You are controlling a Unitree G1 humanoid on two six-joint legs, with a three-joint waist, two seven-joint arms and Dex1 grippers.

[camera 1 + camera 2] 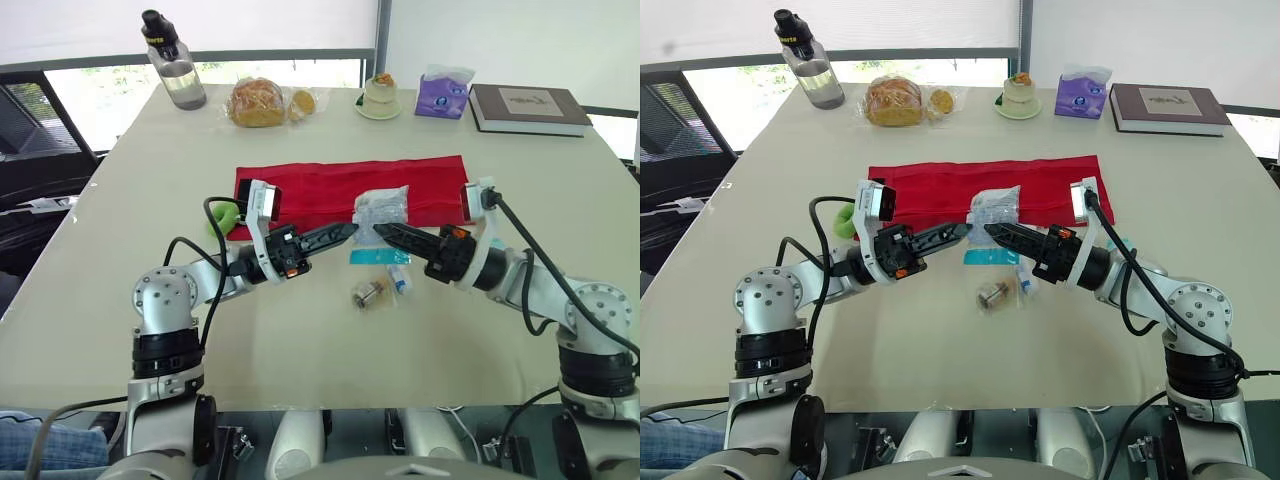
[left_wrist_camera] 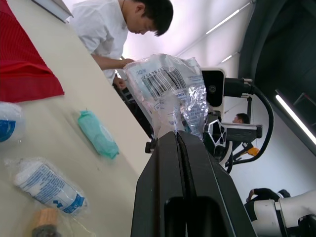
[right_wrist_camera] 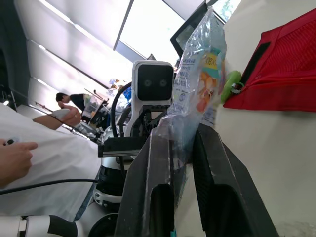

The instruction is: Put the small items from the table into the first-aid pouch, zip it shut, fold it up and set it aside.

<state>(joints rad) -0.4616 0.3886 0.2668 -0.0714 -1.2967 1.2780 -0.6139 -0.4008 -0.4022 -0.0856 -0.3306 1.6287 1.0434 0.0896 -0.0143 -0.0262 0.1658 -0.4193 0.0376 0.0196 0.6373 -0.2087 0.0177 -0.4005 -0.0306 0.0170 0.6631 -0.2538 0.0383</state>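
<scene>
Both claws meet over the middle of the counter (image 1: 300, 340), tip to tip. The left claw (image 1: 348, 233) reaches in from 9 o'clock and the right claw (image 1: 385, 232) from 3 o'clock. Between them stands the clear packet (image 1: 382, 208), upright, its lower edge caught at both tips. The left wrist view shows the left claw's fingers (image 2: 170, 163) pressed flat together on one lower corner of the plastic. The right wrist view shows the right claw's fingers (image 3: 210, 163) at a narrow gap with the packet's edge bunched in it, so each claw appears to have a grip. The coming move turns on where the red pouch (image 1: 320, 185) lies from the packet: directly at 12 o'clock, just beyond the tips, flat on the counter. Its long axis runs 9 to 3, across the line of travel, and a green loop (image 1: 222, 215) sits at its 9 o'clock end. The packet already overlaps the pouch's near edge in the head views, so the carry looks short and goes straight away from the robot. Neither arm is clearly nearer, as both tips sit about level with that near edge. I cannot tell where the pouch's opening lies. At 6 o'clock of the packet, loose on the counter, wait a teal sachet (image 1: 378, 257), a bandage roll (image 1: 400, 280) and a small wrapped item (image 1: 369, 293), none yet packed.
</scene>
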